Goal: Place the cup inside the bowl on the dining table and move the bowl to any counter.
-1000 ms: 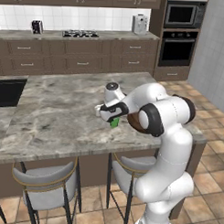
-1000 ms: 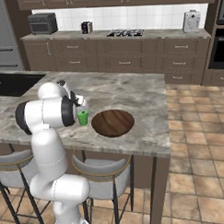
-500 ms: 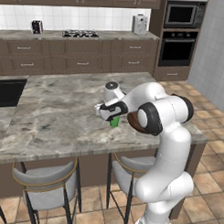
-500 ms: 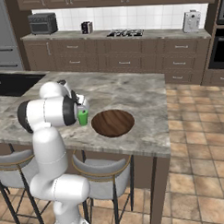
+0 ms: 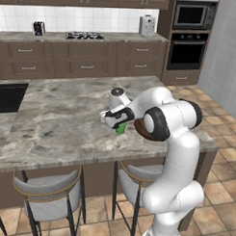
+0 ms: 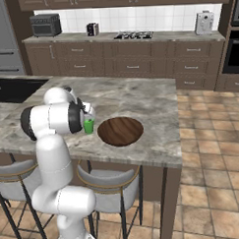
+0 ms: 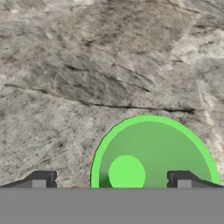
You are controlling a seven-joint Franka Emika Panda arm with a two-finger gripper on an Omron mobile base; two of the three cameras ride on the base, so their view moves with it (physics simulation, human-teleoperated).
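The marble desk (image 6: 140, 96) is seen in a brown kitchen. The green cup (image 6: 89, 126) is stood near its near edge, just left of the bowl (image 6: 120, 131). The hand (image 7: 111, 179) is spread over the cup.

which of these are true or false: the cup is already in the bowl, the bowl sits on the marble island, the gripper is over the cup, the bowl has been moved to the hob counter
1. The green cup is inside the wooden bowl. False: it stands upright on the marble island, beside the bowl.
2. The bowl sits on the marble island. True.
3. The gripper is right over the cup, looking down into it. True: in the hand view one fingertip shows over the cup's right side, the other outside its rim.
4. The bowl is on the stone counter with the gas hob. False: it is on the island.
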